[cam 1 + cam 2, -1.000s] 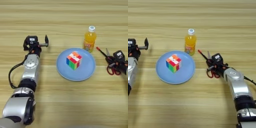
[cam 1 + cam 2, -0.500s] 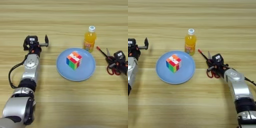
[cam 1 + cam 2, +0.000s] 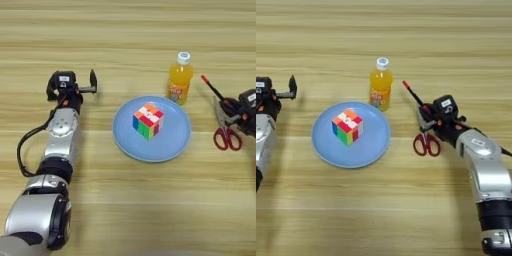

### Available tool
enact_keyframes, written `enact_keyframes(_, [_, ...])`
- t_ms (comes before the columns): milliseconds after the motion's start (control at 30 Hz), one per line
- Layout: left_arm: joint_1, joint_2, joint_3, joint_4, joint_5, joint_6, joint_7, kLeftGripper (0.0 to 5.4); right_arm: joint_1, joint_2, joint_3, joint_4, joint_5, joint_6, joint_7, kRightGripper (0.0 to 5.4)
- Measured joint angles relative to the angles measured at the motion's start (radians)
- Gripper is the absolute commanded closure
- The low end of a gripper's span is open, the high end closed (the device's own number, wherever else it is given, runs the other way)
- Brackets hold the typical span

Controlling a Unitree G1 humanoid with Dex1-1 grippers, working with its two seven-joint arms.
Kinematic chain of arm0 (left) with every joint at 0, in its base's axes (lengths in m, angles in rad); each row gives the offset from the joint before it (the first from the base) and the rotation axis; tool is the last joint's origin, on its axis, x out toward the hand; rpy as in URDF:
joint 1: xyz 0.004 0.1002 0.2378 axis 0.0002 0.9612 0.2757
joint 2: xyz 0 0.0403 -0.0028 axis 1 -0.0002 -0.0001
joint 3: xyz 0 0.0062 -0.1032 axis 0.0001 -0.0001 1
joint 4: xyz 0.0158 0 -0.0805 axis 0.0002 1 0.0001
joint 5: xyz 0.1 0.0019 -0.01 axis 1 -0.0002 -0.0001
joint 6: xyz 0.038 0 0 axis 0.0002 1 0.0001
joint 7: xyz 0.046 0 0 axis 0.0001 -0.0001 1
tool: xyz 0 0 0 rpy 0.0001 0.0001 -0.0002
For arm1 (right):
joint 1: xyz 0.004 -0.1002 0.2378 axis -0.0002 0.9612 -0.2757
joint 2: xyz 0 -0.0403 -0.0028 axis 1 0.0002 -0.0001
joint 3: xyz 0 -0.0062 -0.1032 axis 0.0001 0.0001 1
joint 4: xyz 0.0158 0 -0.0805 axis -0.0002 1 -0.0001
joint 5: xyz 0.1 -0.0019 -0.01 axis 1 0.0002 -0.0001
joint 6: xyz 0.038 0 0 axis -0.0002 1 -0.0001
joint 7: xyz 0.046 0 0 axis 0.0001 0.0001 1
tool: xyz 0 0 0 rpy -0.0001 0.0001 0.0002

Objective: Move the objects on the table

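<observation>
Scissors (image 3: 426, 141) lie right of the blue plate (image 3: 323, 150), beside the pen (image 3: 412, 93). Our right gripper (image 3: 426, 120) sits over their blades; it holds the pen. Left gripper (image 3: 85, 87) idles wide, far left. We advise closing squarely on the blades only.

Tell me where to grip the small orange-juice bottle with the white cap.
Grip the orange-juice bottle around its orange body, below the white cap. It stands upright behind the blue plate, so probably come level from its open left side; the red pen is held in our right gripper.
</observation>
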Motion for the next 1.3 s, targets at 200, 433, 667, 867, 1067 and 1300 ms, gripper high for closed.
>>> enact_keyframes(200, [0.000,0.000,0.000,0.000,0.000,0.000,0.000,0.00,0.000,-0.023,-0.044,0.045,0.000,-0.001,-0.036,4.83])
enact_keyframes(433, [0.000,0.000,0.000,0.000,0.000,0.000,0.000,0.00,-0.001,-0.042,-0.055,0.124,-0.007,-0.005,-0.056,4.83])
enact_keyframes(667, [0.000,0.000,0.000,0.000,0.000,0.000,0.000,0.00,-0.002,-0.043,-0.032,0.184,-0.013,-0.010,-0.053,4.83])
enact_keyframes(867, [0.000,0.000,0.000,0.000,0.000,0.000,0.001,0.00,-0.002,-0.040,-0.013,0.211,-0.018,-0.018,-0.036,4.35])
enact_keyframes(1067, [0.000,0.000,0.000,0.000,0.000,0.000,0.002,0.00,-0.004,-0.033,-0.021,0.201,0.000,-0.039,-0.034,3.70])
enact_keyframes(1300, [0.000,0.000,0.000,0.000,0.000,0.000,0.002,0.00,-0.009,-0.028,-0.035,0.166,0.019,-0.050,-0.037,2.94])
